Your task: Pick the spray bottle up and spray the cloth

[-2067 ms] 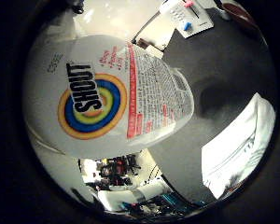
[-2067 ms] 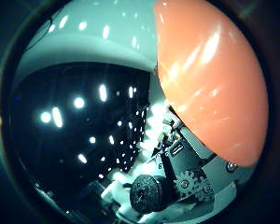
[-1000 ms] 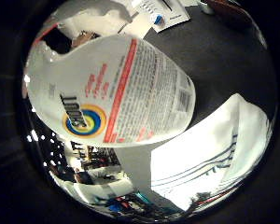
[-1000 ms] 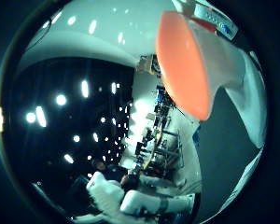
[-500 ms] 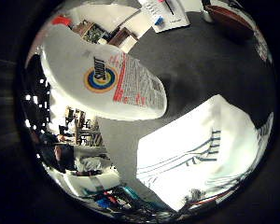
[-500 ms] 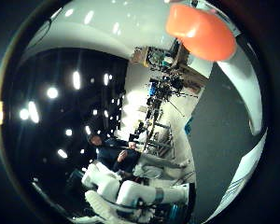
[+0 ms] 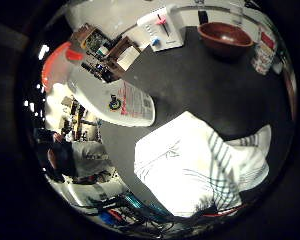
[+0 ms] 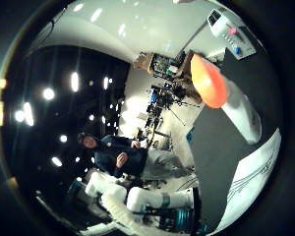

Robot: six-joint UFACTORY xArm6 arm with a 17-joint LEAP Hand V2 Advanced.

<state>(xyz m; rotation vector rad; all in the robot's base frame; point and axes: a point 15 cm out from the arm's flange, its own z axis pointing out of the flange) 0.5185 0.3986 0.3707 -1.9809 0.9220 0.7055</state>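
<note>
Little-finger-side palm view looks down on a dark table, the largest thing in sight. A white cloth with thin dark stripes lies spread flat on it. Next in size, a white spray bottle with an orange top stands upright on the table near its edge, just beside the cloth; whether the two touch cannot be told. The bottle's label with a round, ringed mark faces the camera. Nothing of the hand touches the bottle. Farther across the table, well apart from the cloth, stands a brown bowl. A white box with small coloured marks sits at the far edge, and a small container stands beside the bowl. Thumb-side palm view shows white and teal parts of a robot arm at its rim, but how far the fingers are open cannot be told; they hold nothing that shows.
</note>
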